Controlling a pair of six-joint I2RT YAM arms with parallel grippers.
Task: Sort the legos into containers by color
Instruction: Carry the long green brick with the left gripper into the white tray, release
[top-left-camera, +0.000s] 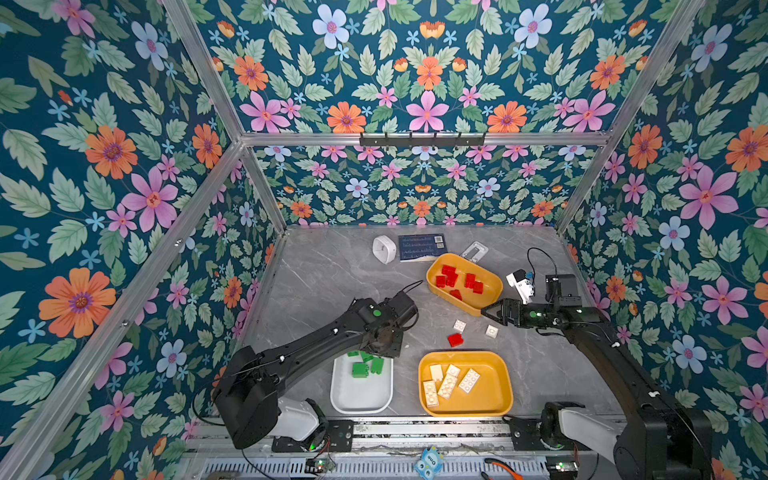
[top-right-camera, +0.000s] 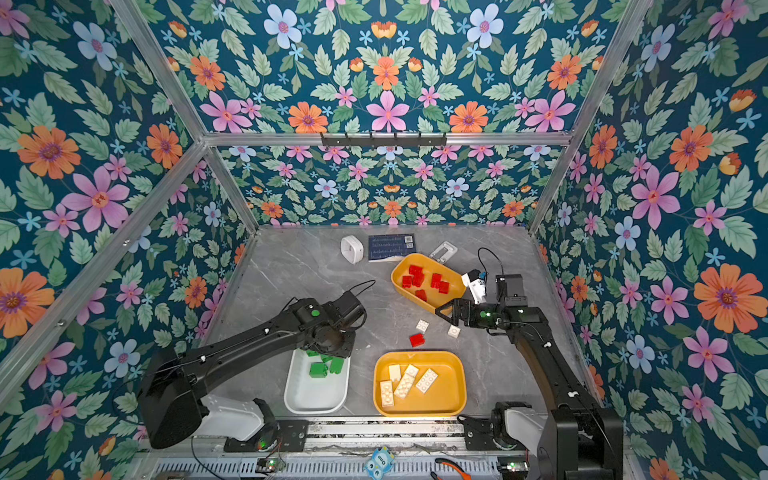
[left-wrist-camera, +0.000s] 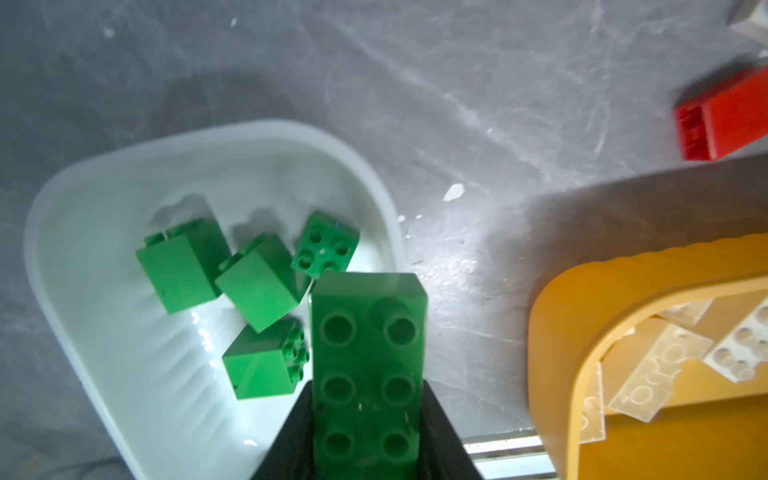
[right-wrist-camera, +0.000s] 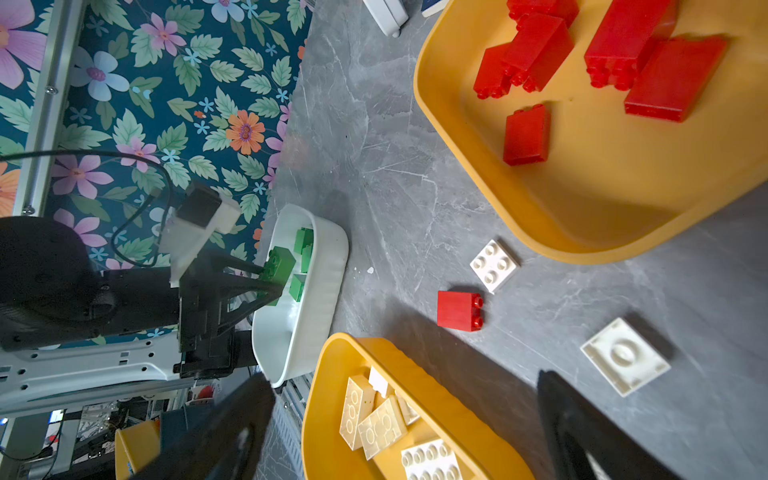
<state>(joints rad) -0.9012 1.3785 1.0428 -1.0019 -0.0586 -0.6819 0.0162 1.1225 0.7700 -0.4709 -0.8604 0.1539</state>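
Green oblong lego (left-wrist-camera: 368, 332) is sitting clamped between the jaws of the left gripper (left-wrist-camera: 366, 399), hanging just above the white tub (left-wrist-camera: 249, 124). Four green legos (left-wrist-camera: 183, 266) are lying inside the white tub. Right gripper (top-left-camera: 485, 312) is standing wide open and empty, well apart from the white tub. One red lego (top-left-camera: 455, 340) and two cream legos (top-left-camera: 459, 326) are lying on the table (top-left-camera: 332, 282), between the white tub and the right gripper
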